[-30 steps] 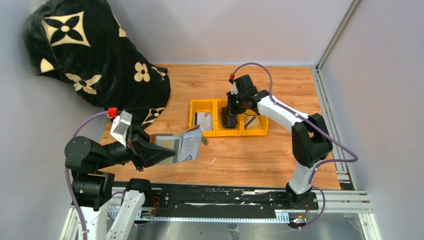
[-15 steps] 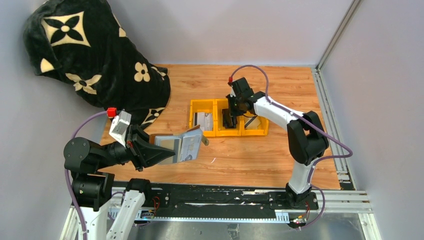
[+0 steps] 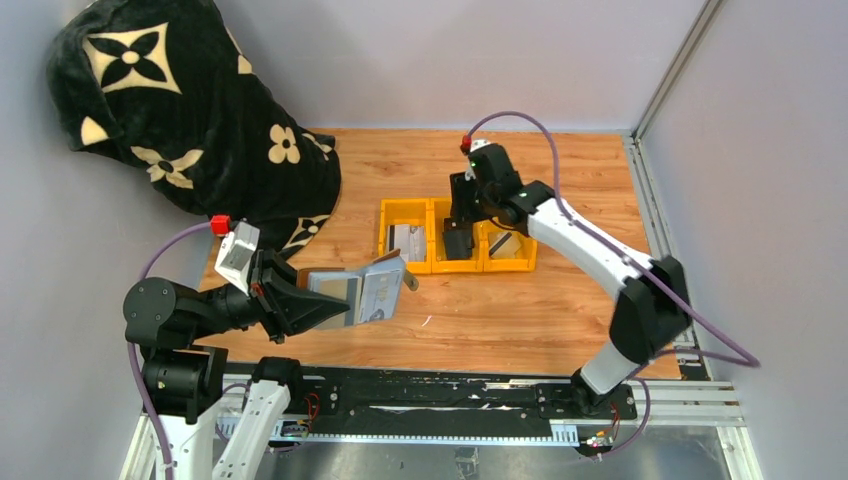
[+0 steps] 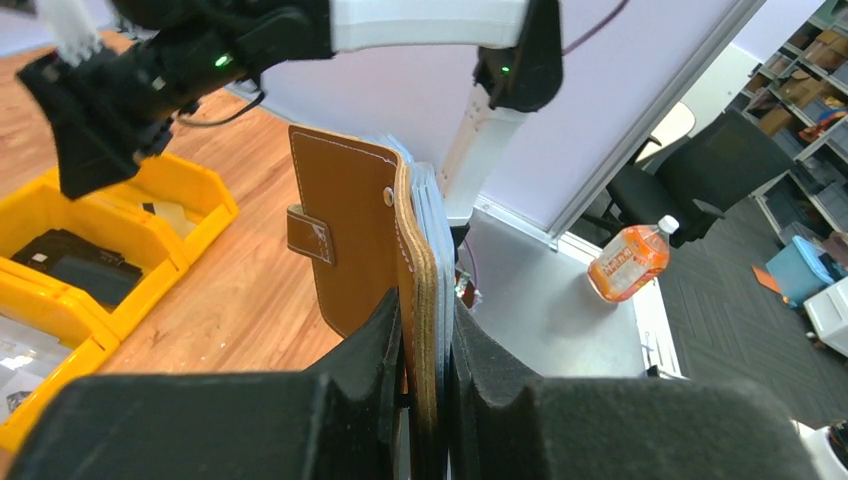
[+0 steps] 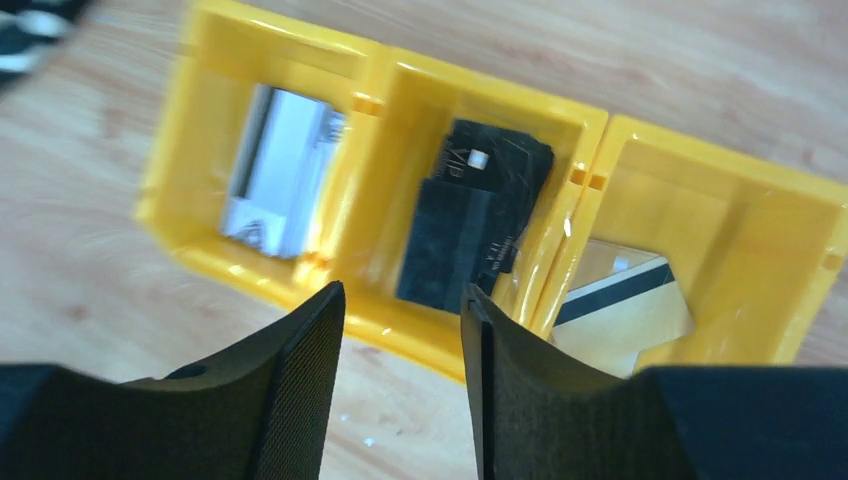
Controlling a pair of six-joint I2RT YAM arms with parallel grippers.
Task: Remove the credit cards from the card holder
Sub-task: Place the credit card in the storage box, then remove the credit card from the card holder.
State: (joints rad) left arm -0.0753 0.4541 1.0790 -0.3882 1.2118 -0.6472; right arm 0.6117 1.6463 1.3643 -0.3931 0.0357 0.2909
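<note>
Mid-table (image 3: 560, 320): tray (image 3: 500, 267), three compartments in a row from 9 to 3 o'clock. The 9 o'clock one has a card (image 3: 407, 240) in it, the middle one a flat item (image 3: 457, 242), the 3 o'clock one a second card (image 3: 507, 243). The right gripper (image 3: 460, 215) hangs over the middle compartment. At the tray's 8 o'clock is the card holder (image 3: 365, 293), clamped in the left gripper (image 3: 335, 305). A blanket (image 3: 190, 110) fills the 10 o'clock corner.

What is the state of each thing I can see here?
card holder: open, held up off the table
left claw: shut on the card holder
right claw: open, empty, above the middle compartment
yellow tray: on the table, cards in all three compartments
blanket: heaped in the far left corner
</note>
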